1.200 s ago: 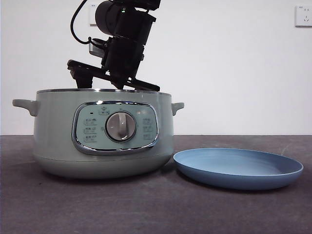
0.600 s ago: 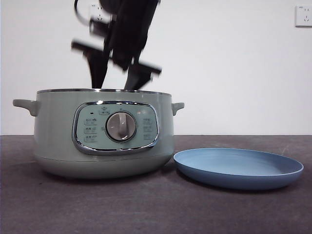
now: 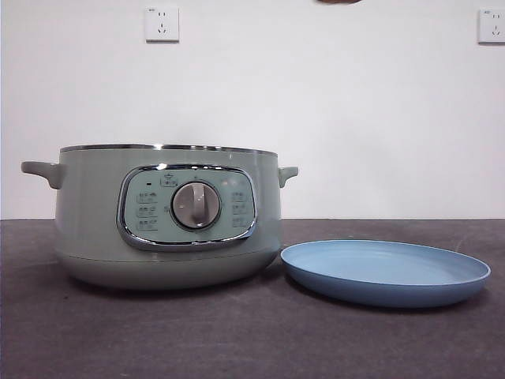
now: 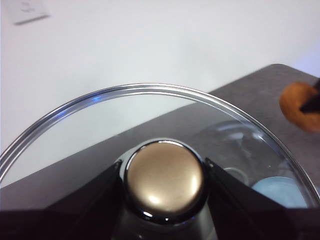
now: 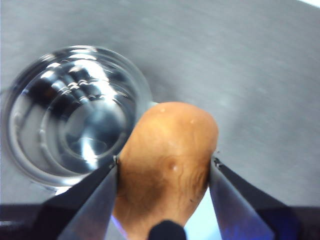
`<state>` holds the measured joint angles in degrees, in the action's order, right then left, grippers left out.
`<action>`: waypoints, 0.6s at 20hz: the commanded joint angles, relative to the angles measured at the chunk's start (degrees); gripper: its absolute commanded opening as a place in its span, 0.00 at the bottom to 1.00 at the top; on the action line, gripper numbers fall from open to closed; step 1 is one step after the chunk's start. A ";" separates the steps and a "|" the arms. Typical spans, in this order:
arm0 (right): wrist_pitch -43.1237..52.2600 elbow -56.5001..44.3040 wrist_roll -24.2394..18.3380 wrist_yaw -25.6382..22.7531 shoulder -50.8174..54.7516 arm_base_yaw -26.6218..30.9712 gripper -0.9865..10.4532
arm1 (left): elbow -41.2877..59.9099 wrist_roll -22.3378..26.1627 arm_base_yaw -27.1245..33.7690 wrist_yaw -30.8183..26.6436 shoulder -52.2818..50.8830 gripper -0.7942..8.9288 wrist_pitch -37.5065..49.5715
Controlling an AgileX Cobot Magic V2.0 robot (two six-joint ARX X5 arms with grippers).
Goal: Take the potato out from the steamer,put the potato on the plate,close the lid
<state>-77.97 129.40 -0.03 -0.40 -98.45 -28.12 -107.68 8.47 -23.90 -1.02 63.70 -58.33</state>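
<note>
Two tools were closed on things: the right tool [image 5: 164,167] clamped the potato [image 5: 167,155] between its jaws; the left tool [image 4: 164,172] gripped the lid [image 4: 150,100] by its knob [image 4: 165,177].

We see the steamer [image 3: 167,217] in pale sage green with a chrome rim, a chrome-framed panel and a grey dial. Our plate [image 3: 386,272] is light blue. The potato [image 5: 167,165] is brown-orange with fine darker veining, held between black jaws. The lid [image 4: 150,150] is clear glass edged in steel, its knob shining golden. The bench [image 3: 252,339] is dark mottled grey, the wall [image 3: 355,95] white
</note>
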 commanded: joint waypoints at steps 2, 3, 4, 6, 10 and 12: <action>-0.81 -0.17 0.20 0.15 1.44 4.61 0.08 | -0.59 0.13 -0.13 4.63 4.13 0.07 4.44; -0.87 -0.20 0.20 0.42 1.49 5.53 0.08 | -0.59 0.11 -0.11 4.87 5.33 0.07 4.44; -0.90 -0.33 0.20 0.46 1.49 6.51 0.08 | -0.59 0.11 -0.11 5.64 6.75 0.07 4.44; -0.90 -1.18 0.20 0.50 1.38 8.07 0.08 | -0.59 -0.72 -0.13 8.81 8.85 0.07 4.52; -0.90 -6.54 0.20 1.88 0.94 8.63 0.08 | -0.59 -0.94 -0.13 10.58 11.26 0.07 4.74; -0.90 -11.91 0.17 3.50 0.94 8.61 0.08 | -0.59 -0.98 -0.13 10.58 11.54 0.07 4.96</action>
<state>-78.00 118.52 0.01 2.83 -96.90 -19.44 -107.68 7.86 -24.05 9.48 76.07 -56.64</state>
